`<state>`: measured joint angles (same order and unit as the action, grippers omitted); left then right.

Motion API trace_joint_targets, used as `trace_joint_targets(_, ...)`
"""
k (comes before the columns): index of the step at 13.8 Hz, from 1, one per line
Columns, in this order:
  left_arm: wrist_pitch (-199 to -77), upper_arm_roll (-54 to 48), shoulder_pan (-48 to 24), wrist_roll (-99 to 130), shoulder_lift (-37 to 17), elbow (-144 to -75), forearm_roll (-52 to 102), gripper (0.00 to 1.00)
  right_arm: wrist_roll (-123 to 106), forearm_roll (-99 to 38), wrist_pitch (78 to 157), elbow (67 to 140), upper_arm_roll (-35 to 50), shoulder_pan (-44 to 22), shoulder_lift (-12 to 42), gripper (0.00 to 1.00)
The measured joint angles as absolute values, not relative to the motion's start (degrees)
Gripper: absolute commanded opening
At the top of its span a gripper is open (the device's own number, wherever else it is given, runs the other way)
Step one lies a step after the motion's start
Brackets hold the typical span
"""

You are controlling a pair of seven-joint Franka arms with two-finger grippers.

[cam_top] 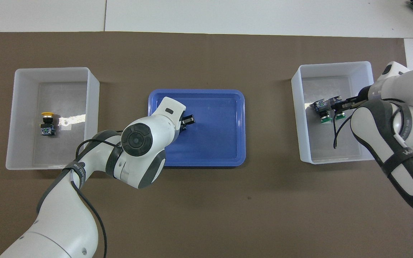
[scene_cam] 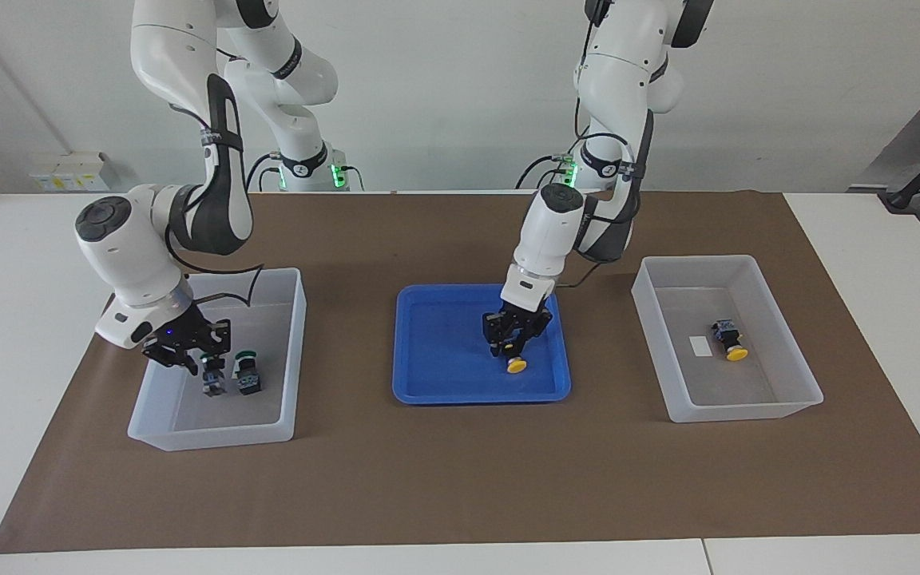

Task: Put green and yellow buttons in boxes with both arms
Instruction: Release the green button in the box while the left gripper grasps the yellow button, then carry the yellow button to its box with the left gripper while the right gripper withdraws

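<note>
Last Yellow Button Being Gripped as Second Green Button Reaches Its Box

One yellow button (scene_cam: 516, 365) is seen in the blue tray (scene_cam: 436, 383) at the middle of the desk (scene_cam: 13, 319), with the left tool (scene_cam: 513, 345) lowered onto its dark body; the fingers appear drawn in around the body, though a firm grip cannot be confirmed. The other yellow button (scene_cam: 731, 340) is already lying in the box (scene_cam: 747, 411) toward the left arm's end. In the box (scene_cam: 212, 435) toward the right arm's end, one green button (scene_cam: 247, 372) is resting on the floor, and a second green button (scene_cam: 212, 377) is placed just beside it, under the right tool (scene_cam: 206, 369). Whether that tool is gripping or has let go cannot be told.

The step in hand is judged to be twofold: a release on the right, a pick on the left. Next, the yellow button is to be lifted clear of the tray rim and carried to its box, while the right tool is to be raised straight up so neither green button is knocked.
</note>
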<state>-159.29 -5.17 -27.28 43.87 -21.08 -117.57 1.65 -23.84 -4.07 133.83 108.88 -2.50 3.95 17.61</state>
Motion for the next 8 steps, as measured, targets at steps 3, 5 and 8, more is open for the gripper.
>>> trace_joint_targets(3,-159.29,-5.15,-27.29,43.87,-21.08,-117.56,1.65,0.0,-20.89,-4.14,133.72,108.27,-2.32,3.91,17.03,1.0)
trace_joint_targets(5,-159.28,-5.03,-27.29,43.9,-21.09,-117.28,1.65,0.0,-13.46,-4.1,130.97,107.2,-2.06,3.04,15.26,1.0)
trace_joint_targets(8,-156.41,-4.08,-26.98,44.07,-21.0,-114.33,1.67,0.0,-1.96,-3.46,121.61,103.43,-2.0,0.81,11.43,1.0)
